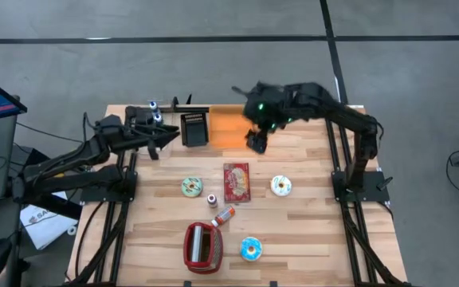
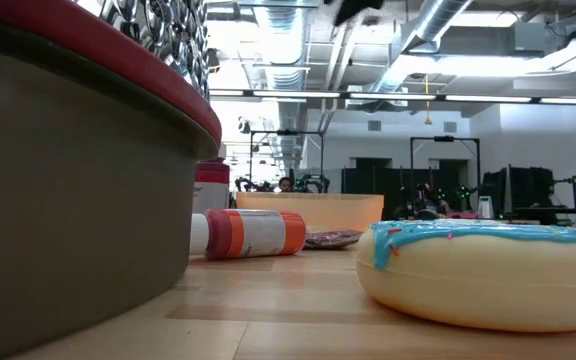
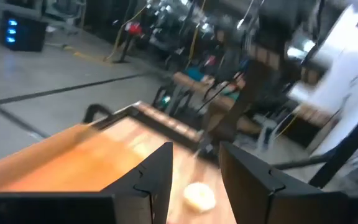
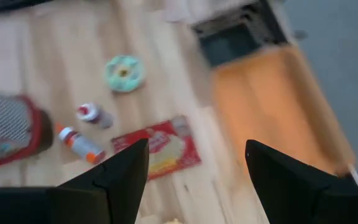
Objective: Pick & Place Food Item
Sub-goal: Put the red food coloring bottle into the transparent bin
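Food items lie on the wooden table: a green-iced donut [image 1: 190, 186], a red snack packet [image 1: 237, 182], a white-iced donut [image 1: 281, 186] and a blue-iced donut [image 1: 251, 249]. My left gripper [image 1: 170, 135] hangs near the table's far left, pointing level toward the right. It is open, with nothing between its fingers [image 3: 196, 152]. My right gripper [image 1: 257, 142] hovers over the orange tray [image 1: 228, 127] at the far edge. It slants down, partly open and empty [image 4: 197, 155], with the red packet [image 4: 157, 146] showing below it.
A red-rimmed wire basket [image 1: 203, 245] stands at the near edge, close to the blue donut. A small orange-and-white bottle [image 1: 225, 215] and a small can [image 1: 212, 198] lie mid-table. A black slotted box [image 1: 194, 129] sits left of the orange tray.
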Robot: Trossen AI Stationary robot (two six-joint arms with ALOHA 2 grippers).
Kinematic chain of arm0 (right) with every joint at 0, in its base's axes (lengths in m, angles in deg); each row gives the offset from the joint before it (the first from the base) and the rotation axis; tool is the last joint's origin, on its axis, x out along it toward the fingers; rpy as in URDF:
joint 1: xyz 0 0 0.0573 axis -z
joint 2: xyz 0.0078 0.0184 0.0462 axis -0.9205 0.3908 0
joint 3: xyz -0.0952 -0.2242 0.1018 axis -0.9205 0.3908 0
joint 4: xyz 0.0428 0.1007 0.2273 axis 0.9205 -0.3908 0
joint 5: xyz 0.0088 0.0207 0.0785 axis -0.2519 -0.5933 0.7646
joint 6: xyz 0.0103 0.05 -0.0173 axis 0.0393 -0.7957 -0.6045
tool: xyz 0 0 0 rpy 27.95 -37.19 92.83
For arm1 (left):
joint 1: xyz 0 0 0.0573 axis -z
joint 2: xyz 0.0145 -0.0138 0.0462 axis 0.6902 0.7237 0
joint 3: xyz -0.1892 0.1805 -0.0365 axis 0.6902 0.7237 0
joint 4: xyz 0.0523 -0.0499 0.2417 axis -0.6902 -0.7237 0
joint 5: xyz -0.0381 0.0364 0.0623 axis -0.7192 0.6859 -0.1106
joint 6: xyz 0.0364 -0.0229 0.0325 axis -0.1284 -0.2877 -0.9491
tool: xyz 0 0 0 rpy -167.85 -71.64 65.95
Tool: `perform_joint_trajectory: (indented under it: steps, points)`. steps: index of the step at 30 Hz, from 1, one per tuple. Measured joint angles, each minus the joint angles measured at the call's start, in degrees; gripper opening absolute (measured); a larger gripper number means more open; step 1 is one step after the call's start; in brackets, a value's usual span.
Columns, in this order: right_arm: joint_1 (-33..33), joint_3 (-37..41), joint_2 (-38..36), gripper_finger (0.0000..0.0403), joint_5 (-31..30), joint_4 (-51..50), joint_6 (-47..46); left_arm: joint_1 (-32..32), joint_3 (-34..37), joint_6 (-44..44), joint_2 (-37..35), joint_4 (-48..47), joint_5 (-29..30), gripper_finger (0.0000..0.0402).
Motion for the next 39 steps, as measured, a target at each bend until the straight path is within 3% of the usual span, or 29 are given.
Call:
perform_joint_trajectory:
  steps: [7,14,21,30,39]
  points:
    - [-7.2,16.3,0.0,0.0258,3.1,11.2,9.5,0.0,-1.2,6.2,-2.1,6.6,-0.3,0.0145]
    - [-7.1,35.5,-2.3,0.0258,13.0,30.2,7.1,1.6,-10.9,4.0,-0.3,-4.0,-0.4,0.0149]
    - [-6.2,45.1,-5.9,0.0258,18.7,49.0,3.4,3.6,-22.5,-3.7,4.4,-14.3,1.0,0.0148]
    - [-6.0,52.1,-9.7,0.0258,18.8,47.9,7.1,5.0,-33.3,-11.6,13.0,-33.1,3.1,0.0146]
    - [-4.6,60.7,-17.5,0.0258,18.7,49.4,0.2,17.0,-37.4,-22.6,25.6,-47.9,3.5,0.0143]
